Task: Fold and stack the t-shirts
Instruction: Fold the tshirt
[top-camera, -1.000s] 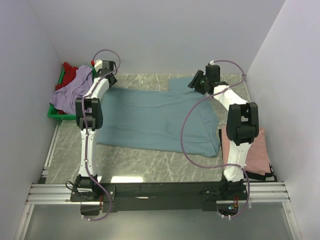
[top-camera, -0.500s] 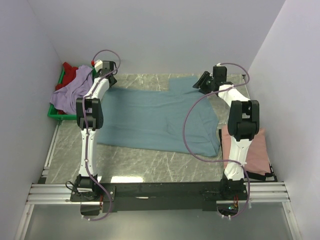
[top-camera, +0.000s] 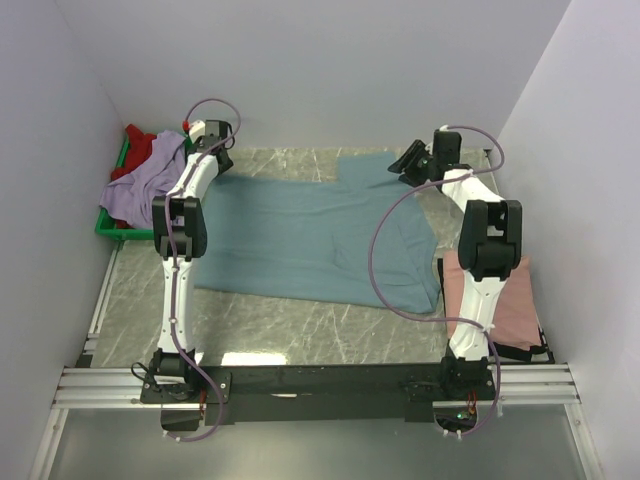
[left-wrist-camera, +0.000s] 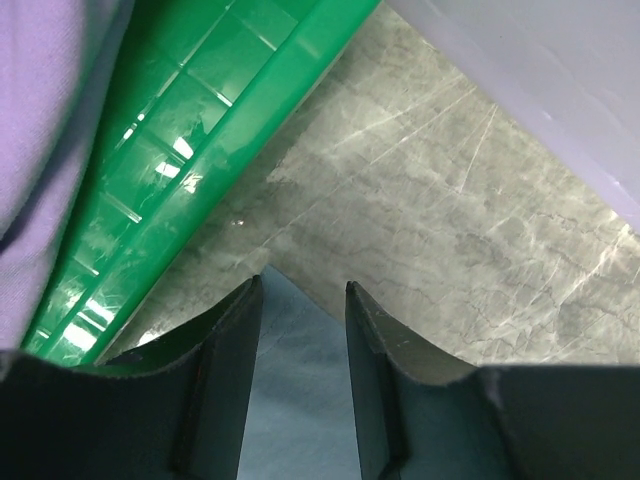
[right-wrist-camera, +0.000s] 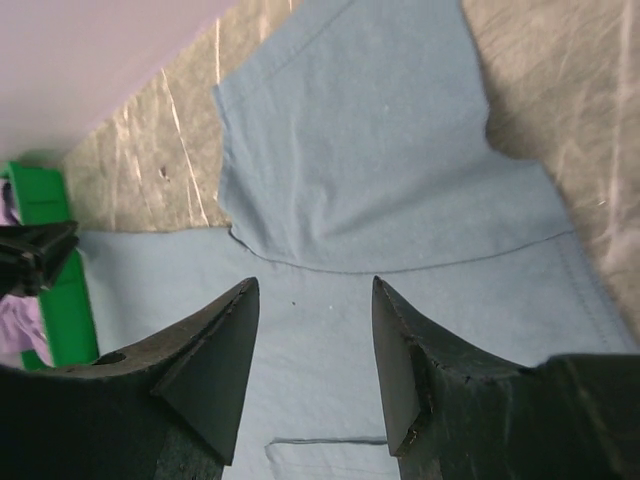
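The blue shirt (top-camera: 310, 235) lies spread flat in the middle of the table (top-camera: 290, 325). The left gripper (left-wrist-camera: 300, 292) is low over its far left corner, jaws apart, holding nothing. The right gripper (right-wrist-camera: 314, 290) hangs over the far right sleeve, jaws apart and empty. The pink shirt (top-camera: 515, 310) lies at the right edge. 2 more, the purple shirt (top-camera: 140, 185) and the red shirt (top-camera: 140, 140), sit in the green tray (top-camera: 110, 228) at the far left corner.

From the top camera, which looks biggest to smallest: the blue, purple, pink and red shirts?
1. Blue shirt, spread flat.
2. Purple shirt and pink shirt: about alike, pink partly hidden, so unranked.
3. Red shirt, only a bit showing.
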